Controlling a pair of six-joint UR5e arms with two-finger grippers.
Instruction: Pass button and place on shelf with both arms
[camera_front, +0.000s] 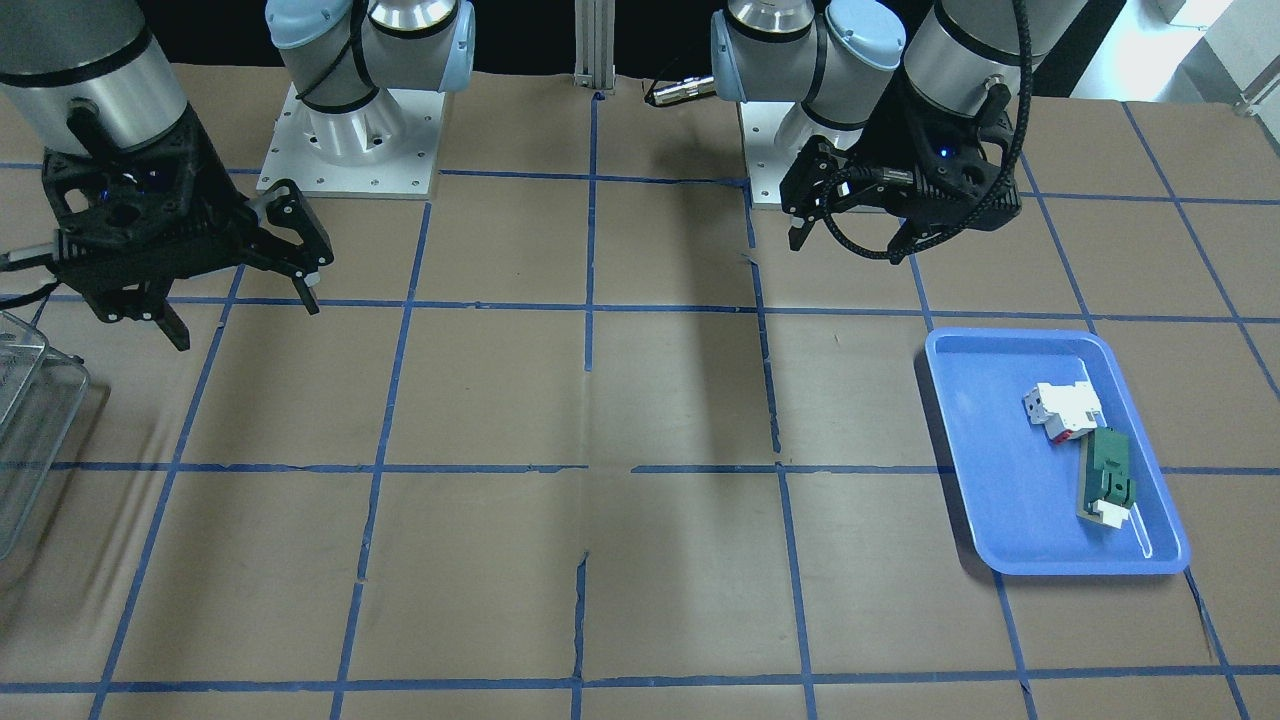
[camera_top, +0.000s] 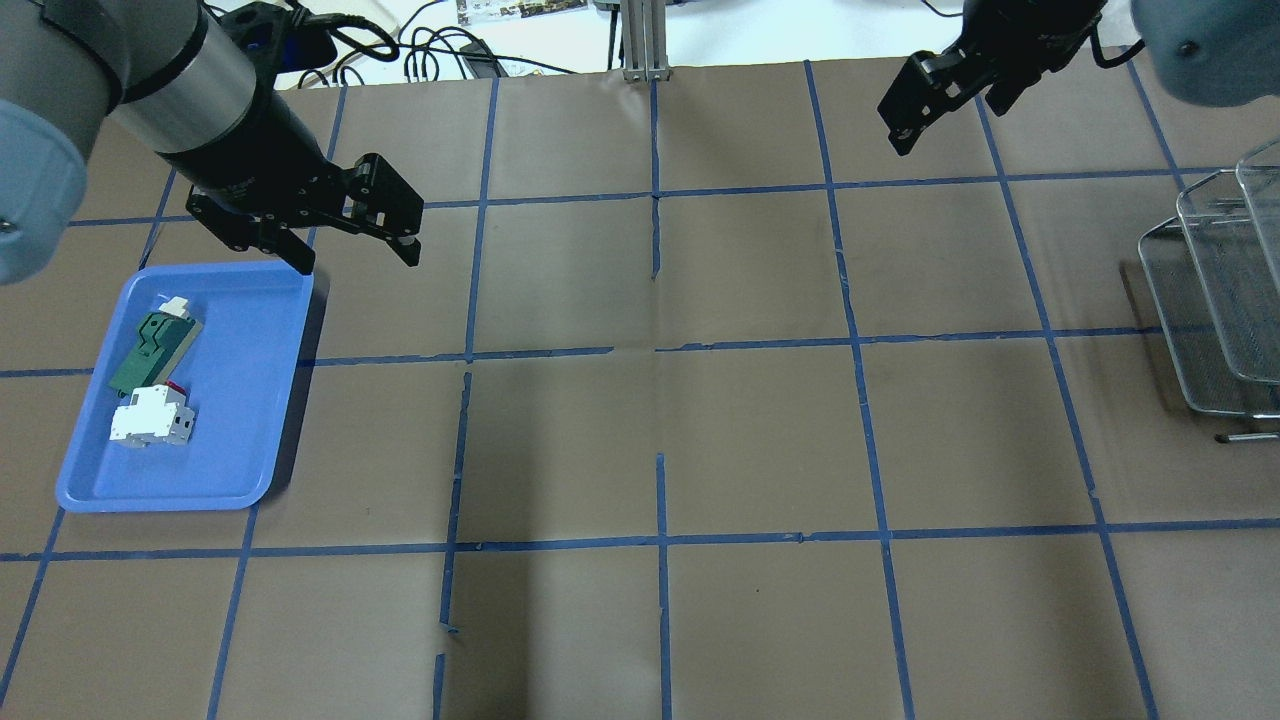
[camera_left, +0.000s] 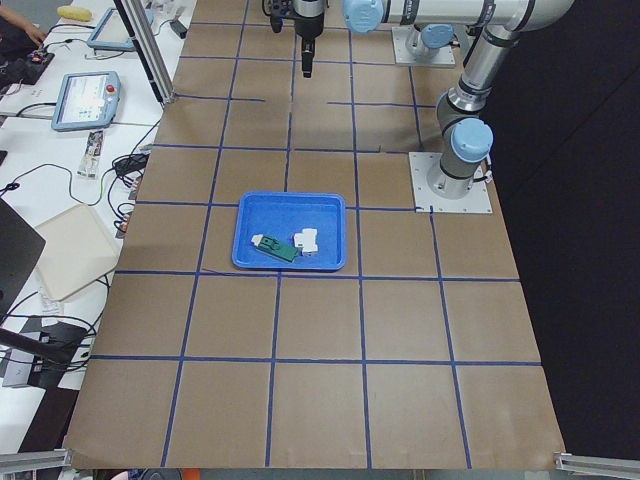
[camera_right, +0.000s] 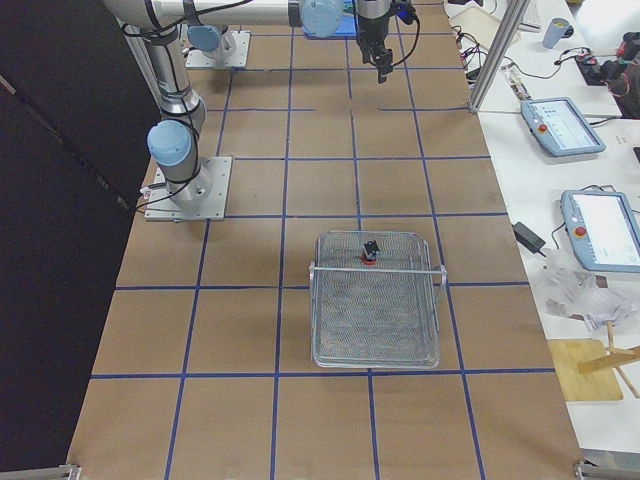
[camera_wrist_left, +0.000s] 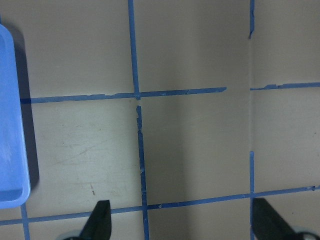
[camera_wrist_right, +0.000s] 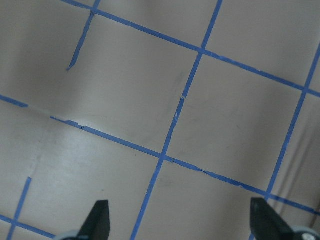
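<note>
Brown taped surface (camera_top: 760, 440), button (camera_right: 369, 252) already on the wire shelf (camera_right: 313, 310) near its rim, light, rigid, best pinched at the blocky base I'd say, left end effector (camera_top: 358, 262) and right end effector (camera_front: 246, 322) both gaping, empty.

Silver arms (camera_front: 950, 50) with pale blue joint caps (camera_front: 300, 22) carry a black left claw (camera_front: 848, 248) and right claw (camera_front: 247, 322).
</note>
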